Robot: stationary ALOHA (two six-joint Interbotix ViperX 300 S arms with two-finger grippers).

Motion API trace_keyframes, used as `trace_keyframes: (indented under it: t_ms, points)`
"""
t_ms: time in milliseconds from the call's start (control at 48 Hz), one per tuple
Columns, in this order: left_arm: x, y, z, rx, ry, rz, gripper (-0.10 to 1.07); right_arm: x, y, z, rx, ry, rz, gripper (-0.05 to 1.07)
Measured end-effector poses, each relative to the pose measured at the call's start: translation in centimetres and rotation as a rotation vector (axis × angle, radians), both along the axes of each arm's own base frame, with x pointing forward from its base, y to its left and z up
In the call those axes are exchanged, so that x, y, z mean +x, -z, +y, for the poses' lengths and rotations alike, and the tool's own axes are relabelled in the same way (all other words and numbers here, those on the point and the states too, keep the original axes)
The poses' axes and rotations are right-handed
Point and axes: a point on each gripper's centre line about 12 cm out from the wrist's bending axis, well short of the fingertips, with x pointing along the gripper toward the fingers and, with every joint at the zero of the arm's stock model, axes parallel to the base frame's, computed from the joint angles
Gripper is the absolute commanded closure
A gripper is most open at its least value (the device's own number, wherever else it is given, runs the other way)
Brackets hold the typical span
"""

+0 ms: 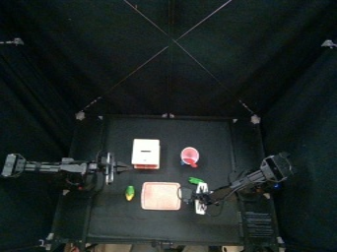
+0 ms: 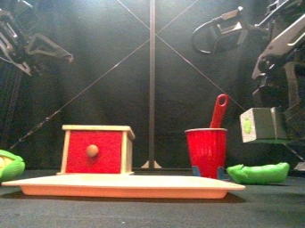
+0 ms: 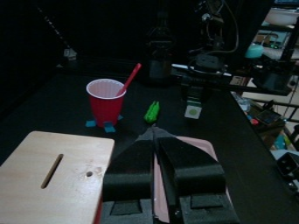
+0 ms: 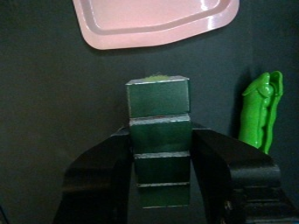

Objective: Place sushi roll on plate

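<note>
My right gripper [image 4: 158,133] is shut on the sushi roll [image 4: 158,109], a small block with dark sides and pale edging. It holds the roll above the table, just off the near right edge of the pink plate [image 4: 152,22]. In the top view the roll [image 1: 200,207] sits right of the plate [image 1: 161,197]. In the front view the roll [image 2: 251,125] hangs above and to the right of the plate [image 2: 119,186]. My left gripper [image 3: 158,138] is shut and empty, resting at the table's left [image 1: 110,168].
A white-topped, red-fronted box [image 1: 145,151] stands behind the plate. A red cup [image 1: 192,156] with a spoon stands back right. A bright green pod [image 4: 261,109] lies behind the roll. A yellow-green item [image 1: 129,193] lies left of the plate.
</note>
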Motion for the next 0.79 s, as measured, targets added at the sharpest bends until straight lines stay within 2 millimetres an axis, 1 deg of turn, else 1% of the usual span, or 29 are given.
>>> trace_keyframes:
  t_ms: [125,292,438,792]
  points:
    - [0.0,0.0,0.0,0.000,0.000,0.000,0.56,0.1,0.0,-0.2,-0.002,0.003,-0.001,0.44]
    - [0.0,0.0,0.0,0.000,0.002,0.000,0.56,0.7,-0.6,-0.4,-0.012,0.001,-0.024,0.44]
    - [0.0,0.0,0.0,0.000,0.001,-0.002,0.56,1.5,-1.1,-1.2,-0.019,0.020,-0.046,0.44]
    - [0.0,-0.1,0.0,0.000,0.000,-0.003,0.56,3.9,-0.9,-3.3,-0.037,0.076,-0.057,0.44]
